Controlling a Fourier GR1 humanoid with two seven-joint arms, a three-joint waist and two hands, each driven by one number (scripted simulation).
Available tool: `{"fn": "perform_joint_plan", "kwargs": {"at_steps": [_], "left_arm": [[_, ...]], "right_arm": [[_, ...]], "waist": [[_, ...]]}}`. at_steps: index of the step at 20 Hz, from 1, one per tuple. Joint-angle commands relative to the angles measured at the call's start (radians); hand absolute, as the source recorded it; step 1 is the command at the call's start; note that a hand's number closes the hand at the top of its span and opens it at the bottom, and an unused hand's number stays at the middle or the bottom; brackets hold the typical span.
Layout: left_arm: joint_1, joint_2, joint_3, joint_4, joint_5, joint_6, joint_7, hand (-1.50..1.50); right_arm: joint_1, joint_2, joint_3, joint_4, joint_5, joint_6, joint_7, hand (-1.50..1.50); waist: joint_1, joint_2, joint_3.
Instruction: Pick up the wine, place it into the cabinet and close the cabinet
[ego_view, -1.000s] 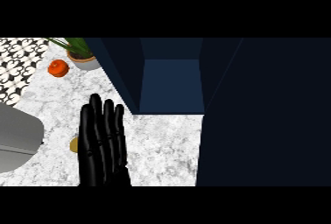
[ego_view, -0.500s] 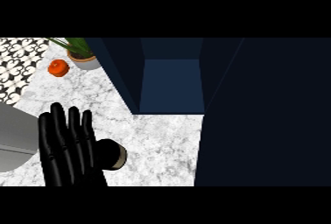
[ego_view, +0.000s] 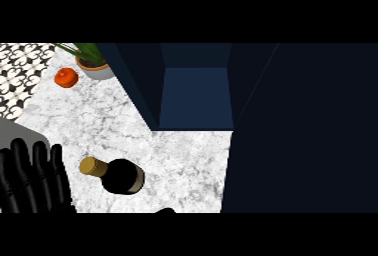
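Wine bottle (ego_view: 118, 175) upright beside the straight-fingered, empty left hand (ego_view: 33, 182), wrist cropped.

1. The left hand (ego_view: 33, 177) was cut off at the view's lower left; only its straight fingers showed, over the counter's (ego_view: 111, 125) near left corner.
2. A small dark shape (ego_view: 165, 210) at the counter's near edge was too little to identify.
3. The potted plant (ego_view: 92, 62) at the far edge was cut off at the top.
4. The cabinet's (ego_view: 196, 95) inside was too dark to make out.
5. The grey object (ego_view: 18, 135) at the left edge was mostly out of view.
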Motion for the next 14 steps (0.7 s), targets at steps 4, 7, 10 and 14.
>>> {"fn": "perform_joint_plan", "kwargs": {"at_steps": [4,7,10,14], "left_arm": [[0.092,0.156,0.042,0.039,0.223,0.168,-0.138,-1.5],[0.092,0.212,0.065,0.049,0.377,0.182,-0.189,-1.5],[0.081,0.205,0.096,0.081,0.463,0.176,-0.251,-1.5],[0.082,0.177,0.051,0.184,0.631,0.204,-0.435,-1.5]], "right_arm": [[0.011,0.015,0.007,-0.116,-0.039,-0.005,0.057,-1.5],[0.029,0.0,-0.037,-0.087,-0.073,0.026,0.027,-1.5],[0.027,0.019,-0.007,-0.102,-0.048,0.012,0.032,-1.5],[0.008,0.028,0.005,-0.052,-0.029,0.012,0.014,-1.5]], "waist": [[-0.004,0.0,-0.002],[-0.007,0.001,-0.002],[-0.004,0.0,-0.001],[-0.005,0.001,-0.004]]}}
